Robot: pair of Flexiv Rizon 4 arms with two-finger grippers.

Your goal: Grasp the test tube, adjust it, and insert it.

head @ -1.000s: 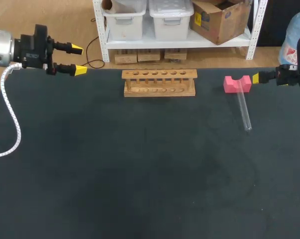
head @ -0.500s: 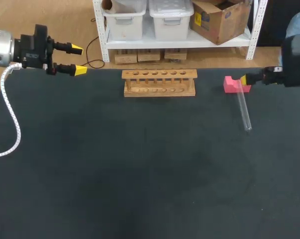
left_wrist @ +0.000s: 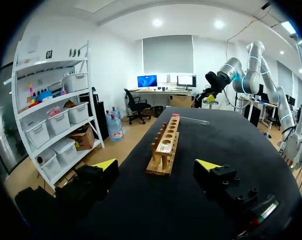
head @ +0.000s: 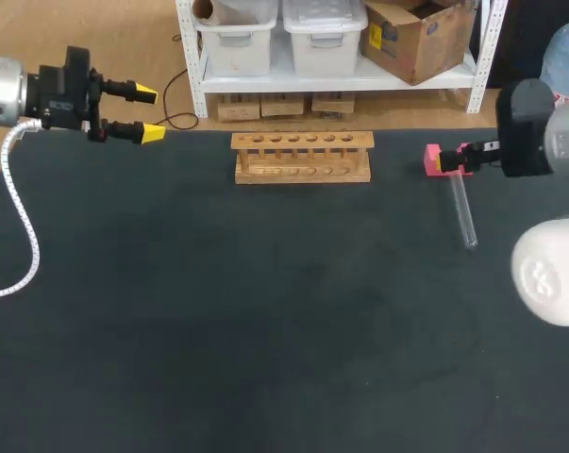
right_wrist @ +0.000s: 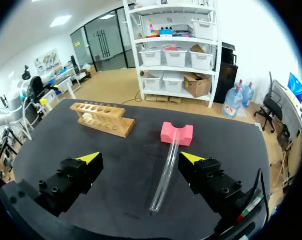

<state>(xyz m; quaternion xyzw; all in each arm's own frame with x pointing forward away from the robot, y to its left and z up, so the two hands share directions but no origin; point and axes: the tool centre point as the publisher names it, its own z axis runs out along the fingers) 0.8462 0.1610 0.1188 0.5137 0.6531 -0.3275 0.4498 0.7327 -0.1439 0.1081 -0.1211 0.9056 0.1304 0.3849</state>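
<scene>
Test tube (head: pixel 463 209): lying flat on the dark table (head: pixel 265 311), one end resting in the pink block (head: pixel 437 160), right of the wooden rack (head: pixel 302 157).
Right gripper (right_wrist: pixel 140 158): fingers wide apart, empty, hovering near the tube.
Left gripper (head: pixel 149 113): fingers apart, empty, at the far left corner.

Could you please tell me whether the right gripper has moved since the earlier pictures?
Yes: the right gripper has moved inward, from beside the pink block to over it.

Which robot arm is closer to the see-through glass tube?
Right. The right tool hovers open just above the clear glass test tube; the left tool is far off, past the wooden rack.
</scene>
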